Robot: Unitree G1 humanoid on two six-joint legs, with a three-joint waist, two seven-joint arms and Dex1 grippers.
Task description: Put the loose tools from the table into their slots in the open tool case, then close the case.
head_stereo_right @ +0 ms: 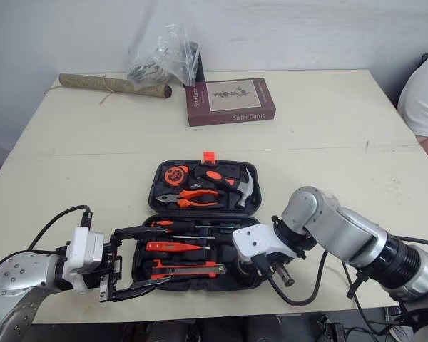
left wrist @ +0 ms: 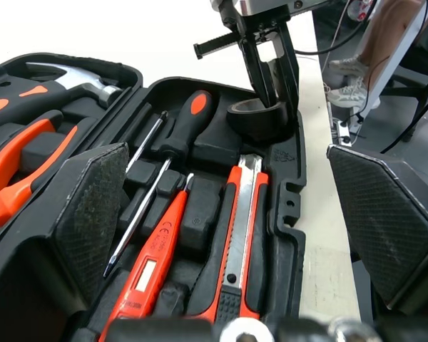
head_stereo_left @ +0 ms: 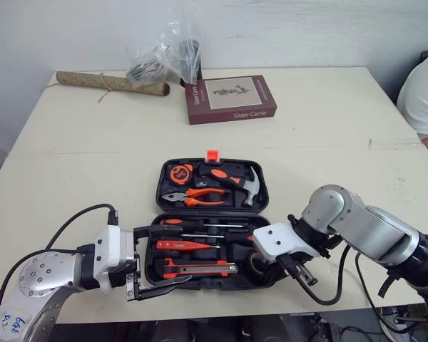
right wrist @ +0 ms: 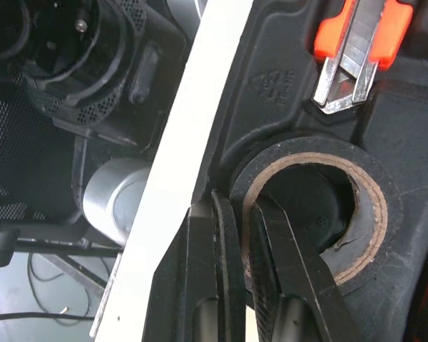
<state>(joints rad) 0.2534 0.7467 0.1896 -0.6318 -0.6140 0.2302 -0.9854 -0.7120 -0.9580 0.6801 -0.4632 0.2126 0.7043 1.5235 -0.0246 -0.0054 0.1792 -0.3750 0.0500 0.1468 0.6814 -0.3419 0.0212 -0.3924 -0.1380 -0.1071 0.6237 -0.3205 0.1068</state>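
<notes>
The black tool case (head_stereo_left: 267, 206) lies open in the middle of the table. Its far half holds a hammer (head_stereo_left: 244, 182), orange pliers (head_stereo_left: 196, 197) and a tape measure (head_stereo_left: 178, 173). Its near half holds screwdrivers (head_stereo_left: 189, 225), an orange tester (head_stereo_left: 182, 245) and a utility knife (head_stereo_left: 200, 268). My right gripper (right wrist: 239, 203) is shut on the wall of a black tape roll (right wrist: 364, 214), one finger inside the ring and one outside, at the case's near right corner (head_stereo_left: 260, 263). At the case's near left end, my left gripper (left wrist: 225, 153) is open with its fingers either side of the near half.
A maroon book (head_stereo_left: 230, 98) lies beyond the case. A clear plastic bag (head_stereo_left: 164, 57) and a brown rolled tube (head_stereo_left: 110, 83) sit at the table's far edge. A person in white (head_stereo_left: 424, 92) is at the right edge. The near table edge runs just below the case.
</notes>
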